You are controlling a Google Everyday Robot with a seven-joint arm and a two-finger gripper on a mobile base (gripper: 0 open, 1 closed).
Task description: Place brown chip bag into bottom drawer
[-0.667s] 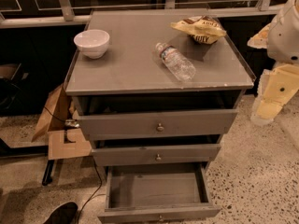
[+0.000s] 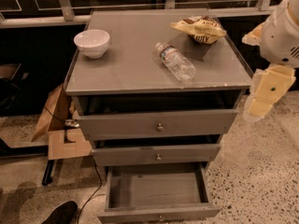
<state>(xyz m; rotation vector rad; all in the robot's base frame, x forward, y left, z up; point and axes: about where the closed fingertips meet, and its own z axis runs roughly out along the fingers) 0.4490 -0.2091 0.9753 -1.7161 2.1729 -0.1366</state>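
The brown chip bag (image 2: 200,29), crumpled yellow-cream foil with dark brown patches, lies on the back right of the cabinet top. The bottom drawer (image 2: 159,213) is pulled out, and its grey inside holds nothing. My gripper (image 2: 251,112) hangs at the end of the cream arm to the right of the cabinet, above the height of its top. It is apart from the bag and higher than it, and holds nothing that I can see.
A clear water bottle (image 2: 175,62) lies on the cabinet top (image 2: 126,73) just left of the bag. A white bowl (image 2: 92,42) stands at the back left. The top drawer (image 2: 159,123) and middle drawer (image 2: 158,154) stand slightly out. Cardboard (image 2: 58,125), a cable and a dark shoe (image 2: 60,213) are on the floor at the left.
My arm has shifted slightly to the left, closer to the cabinet's right side. The bag, bottle, bowl and drawers have not moved.
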